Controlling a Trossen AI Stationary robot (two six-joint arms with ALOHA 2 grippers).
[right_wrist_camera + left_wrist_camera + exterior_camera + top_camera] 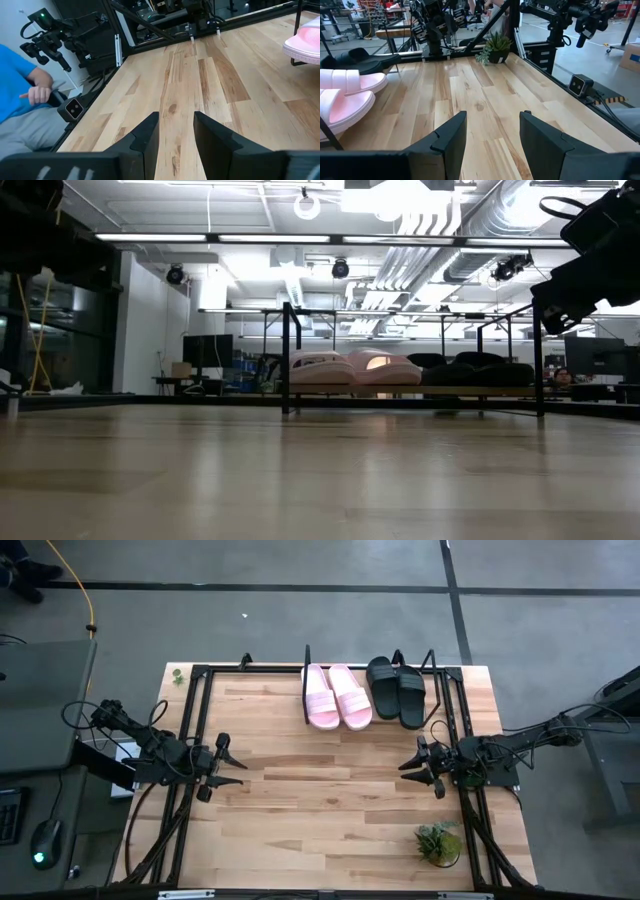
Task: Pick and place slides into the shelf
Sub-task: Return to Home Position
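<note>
Left end effector [232,762]: fingers apart, nothing between them, over the left side of the table [320,815], pointing inward toward the middle. In the left wrist view, the left end effector [492,135] shows a clear gap with bare wood below.

Right end effector [420,768]: fingers also apart and empty, over the right side of the table, pointing inward and facing the left one. The two are well apart. In the right wrist view, the right end effector [176,127] shows only wood planks through the gap.

Both arms reach in from the table's side edges, across the black frame [190,720] that borders the table.

Shelf [305,675] sits at the far edge of the table, well away from both end effectors. All four slides are on it, side by side:
- pink slides [337,695] are the left pair
- black slides [396,690] are the right pair, just beside the pink ones

The low view shows the same row on the shelf [287,360]: pink slides [355,367] on the left, black slides [470,367] on the right, lying flat on the board.

A small plant [438,842] stands at the near right of the table, close to the right arm.

A person [15,85] in a blue top is off the table's edge in the right wrist view, with one hand visible.
</note>
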